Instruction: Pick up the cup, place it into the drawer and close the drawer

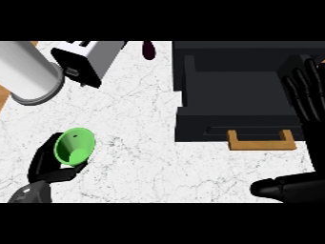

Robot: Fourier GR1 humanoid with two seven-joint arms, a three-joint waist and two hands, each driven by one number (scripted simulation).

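1. The left hand (50, 164), at the lower left of the head view, has its fingers curled round the green cup (75, 146); the cup is tilted, its open mouth facing up toward the camera, above the white marble counter (144, 124).
2. The right hand (312, 95), at the right edge, is open with straight fingers pointing up, its thumb low near the lower right; it overlaps the right side of the black drawer unit (253, 55).
3. The drawer (228, 88) stands pulled out, its cavity open from above, and a wooden handle (260, 141) projects from its front. The cup is well apart from it, across bare counter.
4. Risk, tilt: only part of the cup wall appears enclosed by the fingers, so the cup could rotate or slip during the carry to the right.
5. Risk, collision: a low path could strike the drawer's left wall or front lip.
6. Risk, crowding: the open right hand beside the cavity could obstruct the placement.
7. Risk, closing: a cup left leaning over the rim could jam the drawer.
8. A toaster (87, 59) and a white cylinder (20, 71) at the upper left lie off the likely path.
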